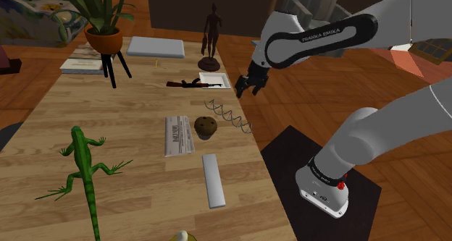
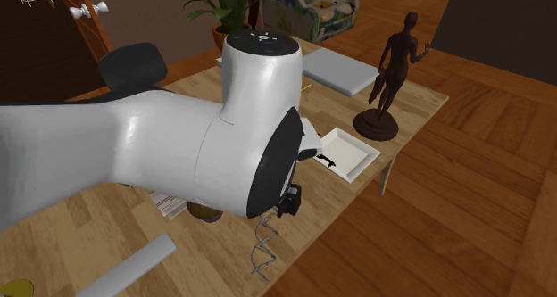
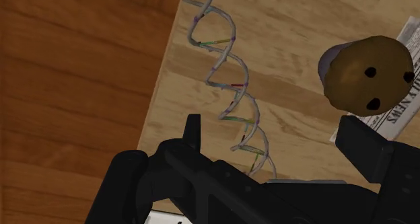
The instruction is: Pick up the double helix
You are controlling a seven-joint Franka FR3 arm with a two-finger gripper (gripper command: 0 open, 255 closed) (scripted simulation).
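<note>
Pale wooden counter (image 1: 130, 196) on a red-brown plank floor (image 1: 420, 210). Thin grey wire double helix (image 1: 228, 115) (image 3: 229, 88) with coloured rungs lies flat by the counter's edge, at 3 o'clock of a brown muffin (image 1: 206, 127) in the shoulder view. All-black hand (image 1: 245, 92) hovers at the helix's 1 o'clock, fingers spread apart, gripping nothing.
</note>
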